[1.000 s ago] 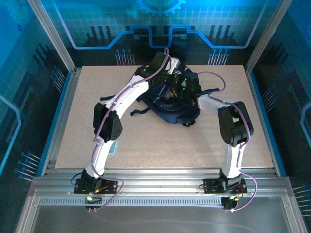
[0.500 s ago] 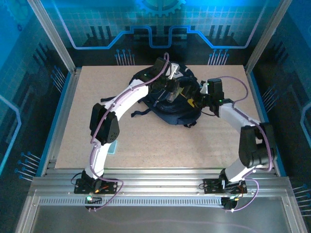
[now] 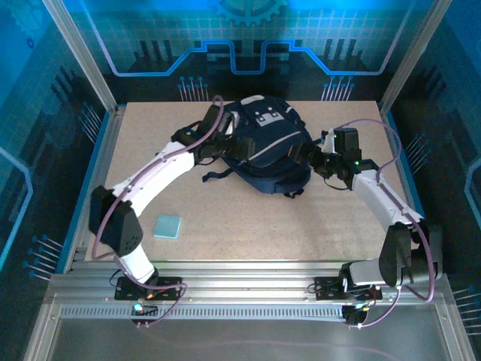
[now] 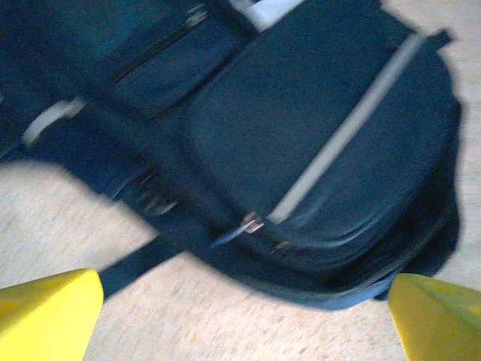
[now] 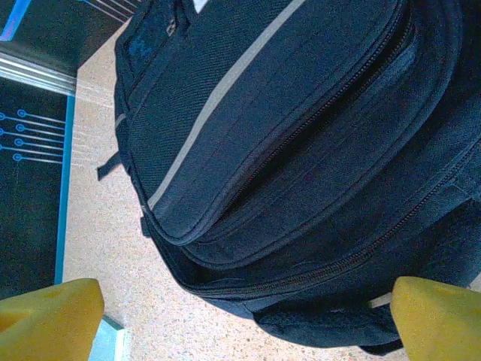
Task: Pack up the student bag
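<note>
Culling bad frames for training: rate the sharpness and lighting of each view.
Left wrist: motion-blurred, the student bag smeared, its zip and pale stripe soft. Right wrist: sharp, the fabric weave and zip lines crisp, light neutral. Top external: in focus, evenly lit, a blue cast from the backdrop panels, only a faint shadow beside the student bag.

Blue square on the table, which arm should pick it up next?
Probably left: the blue square lies beside the left arm, while the right hand sits across the student bag.
</note>
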Motion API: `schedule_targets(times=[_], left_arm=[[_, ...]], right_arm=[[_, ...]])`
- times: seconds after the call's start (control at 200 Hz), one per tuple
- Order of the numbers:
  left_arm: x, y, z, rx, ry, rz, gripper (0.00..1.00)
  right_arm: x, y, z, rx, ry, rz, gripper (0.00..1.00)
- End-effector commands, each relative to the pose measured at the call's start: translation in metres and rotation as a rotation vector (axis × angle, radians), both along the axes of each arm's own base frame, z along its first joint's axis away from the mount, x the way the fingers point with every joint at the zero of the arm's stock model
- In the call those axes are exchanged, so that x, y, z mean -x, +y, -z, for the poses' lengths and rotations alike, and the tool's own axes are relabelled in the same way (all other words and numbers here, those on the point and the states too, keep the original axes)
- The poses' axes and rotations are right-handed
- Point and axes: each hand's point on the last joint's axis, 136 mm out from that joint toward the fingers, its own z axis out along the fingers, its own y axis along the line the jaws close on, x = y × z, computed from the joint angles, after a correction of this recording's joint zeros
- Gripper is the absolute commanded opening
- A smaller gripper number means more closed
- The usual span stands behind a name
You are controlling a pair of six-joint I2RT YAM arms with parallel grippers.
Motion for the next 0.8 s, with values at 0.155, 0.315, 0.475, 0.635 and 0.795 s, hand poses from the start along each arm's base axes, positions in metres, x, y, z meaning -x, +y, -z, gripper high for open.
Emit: schedule_targets(times=[0.155,0.315,0.475,0.635,0.795], left_arm=[[0.099,0.149,0.070,-0.192,0.297,-0.605,0.99],[0.137,0.182,0.089,-0.248,0.339,-0.681,0.99],[0.179,0.212,0.125,-0.226,0.456,-0.807,0.99],[0.181,0.213,0.158,0.013,0.452,-0.835,0.99],[0.174,0.206,0.168,0.108,0.425,-0.795,0.99]], right_arm=[[0.001,0.013,0.033,-0.008,0.045,-0.031,1.00],[0.004,0.024,0.040,-0.007,0.057,-0.070,1.00],[0.008,0.029,0.044,0.009,0.058,-0.086,1.00],[0.009,0.031,0.045,-0.008,0.059,-0.084,1.00],[0.011,0.028,0.039,0.006,0.048,-0.070,1.00]])
